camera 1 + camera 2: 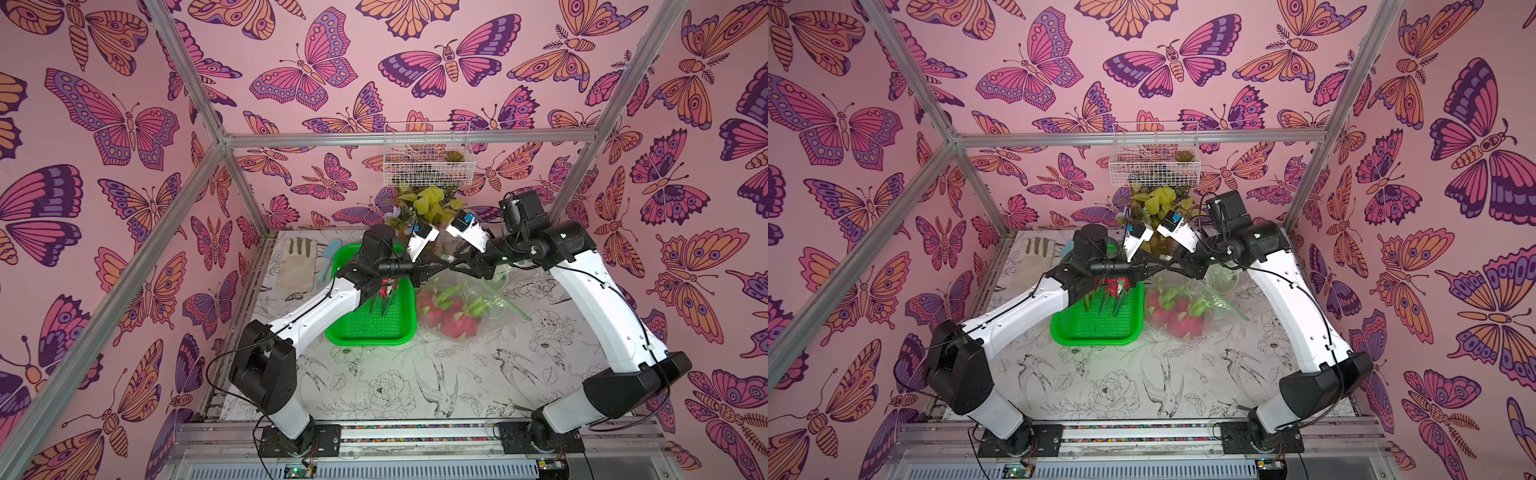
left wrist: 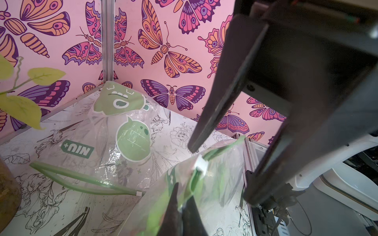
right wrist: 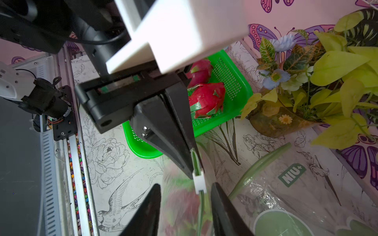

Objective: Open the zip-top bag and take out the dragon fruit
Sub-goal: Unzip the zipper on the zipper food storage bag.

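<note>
clear plastic zip-top bag point(image 1: 496, 305) lies just right of frame centre in both top views, beside green mesh basket point(image 1: 374, 328). pink dragon fruit point(image 1: 453, 322) sit inside the bag, green scales showing through. left gripper point(image 3: 193, 167): jaws pinched tight on the bag's green zip strip, next to white slider point(image 3: 198, 180). right gripper point(image 3: 186, 185): jaws partly spread, one either side of the slider, gaps visible. red dragon fruit point(image 3: 206, 98) in the basket. empty bag point(image 2: 122, 132) with green print flat on table, left-centre of left wrist view.

Glossy clear plastic bag point(image 1: 492, 307), perforated plastic tray point(image 1: 365, 340)
</note>
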